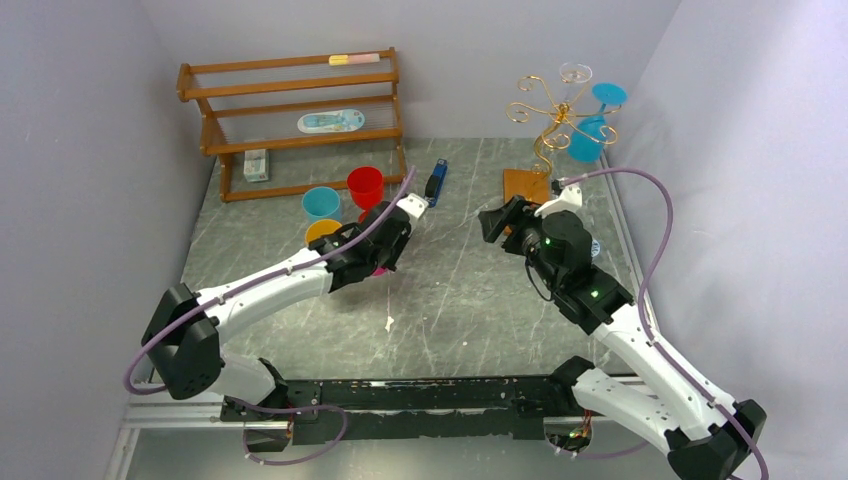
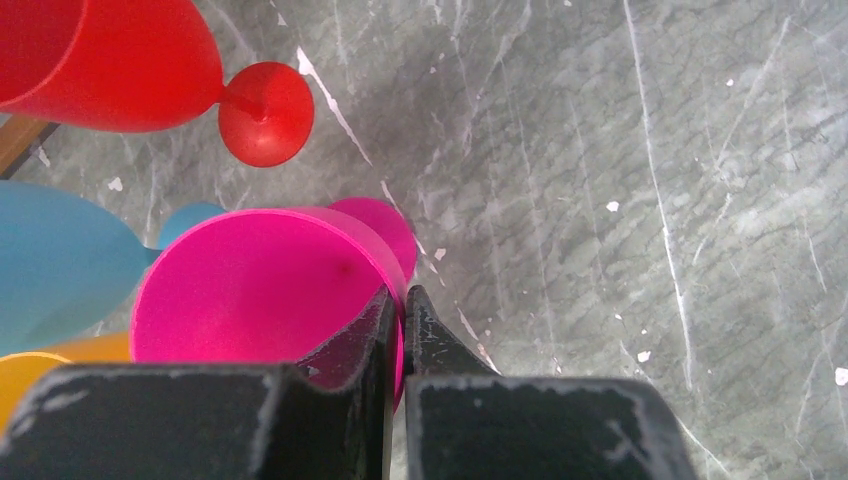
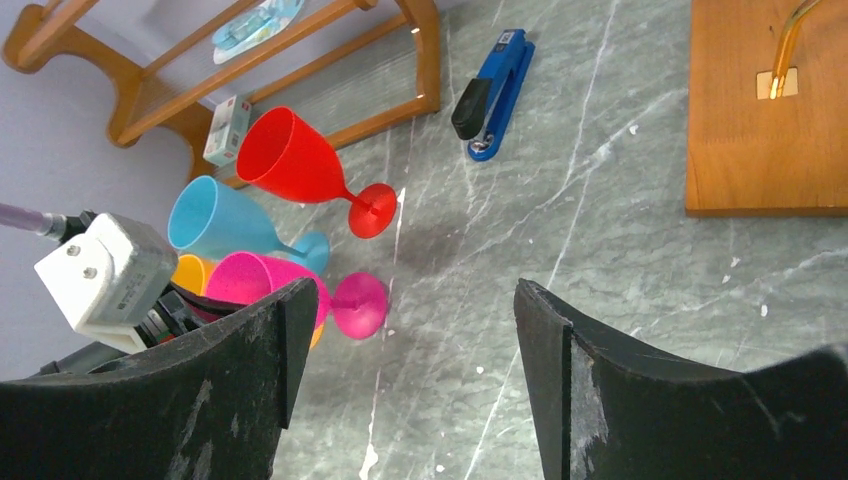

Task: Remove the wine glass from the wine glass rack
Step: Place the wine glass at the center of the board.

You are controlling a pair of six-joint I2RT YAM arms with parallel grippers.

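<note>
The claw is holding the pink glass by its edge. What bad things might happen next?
1. The left claw pinches only the thin rim of the pink glass, so the glass might slip or tip.
2. The blue glass and orange glass crowd right beside it; a swing could knock them over.
3. The wine glass rack is thin wire with hanging glasses. If the open right claw bumps it, they might shake loose.

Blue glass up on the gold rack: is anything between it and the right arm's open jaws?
Nothing loose that shows. Between the right gripper and the blue glass is only the rack's own gold wire; its wooden base lies lower.
</note>
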